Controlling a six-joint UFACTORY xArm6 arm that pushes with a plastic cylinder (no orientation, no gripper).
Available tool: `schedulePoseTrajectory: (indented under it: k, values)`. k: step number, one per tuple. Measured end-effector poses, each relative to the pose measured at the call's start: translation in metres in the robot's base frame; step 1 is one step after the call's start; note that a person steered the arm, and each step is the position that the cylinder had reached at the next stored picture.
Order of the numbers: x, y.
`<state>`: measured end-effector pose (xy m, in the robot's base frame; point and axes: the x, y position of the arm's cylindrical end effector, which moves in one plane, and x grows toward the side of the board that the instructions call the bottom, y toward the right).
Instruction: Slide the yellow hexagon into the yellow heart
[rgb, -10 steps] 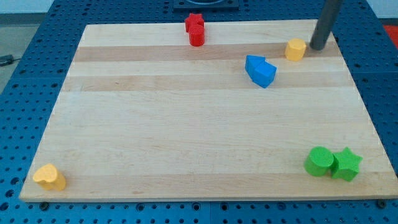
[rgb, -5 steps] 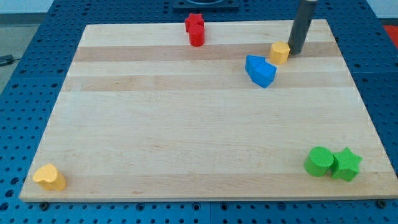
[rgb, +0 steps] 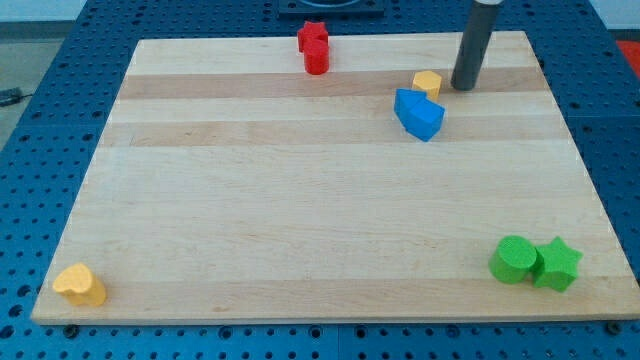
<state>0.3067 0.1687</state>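
The yellow hexagon (rgb: 427, 84) sits near the view's top right, touching the top edge of a blue block (rgb: 418, 113). My tip (rgb: 463, 87) stands just to the right of the hexagon, a small gap away. The yellow heart (rgb: 79, 285) lies far off at the view's bottom left corner of the wooden board (rgb: 300, 200).
Two red blocks (rgb: 314, 48) stand together at the view's top centre. A green cylinder (rgb: 513, 259) and a green star (rgb: 557, 265) sit side by side at the bottom right. Blue pegboard surrounds the board.
My tip has moved left along the top of the board, pushing the yellow hexagon left until it meets the blue block. Other blocks have not moved.
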Motion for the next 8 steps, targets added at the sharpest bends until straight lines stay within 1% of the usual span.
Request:
schedulePoseTrajectory:
  k: [3, 6, 7, 8]
  values:
    - [0.012, -0.082]
    - [0.032, -0.198]
    - [0.057, -0.235]
    - [0.092, -0.241]
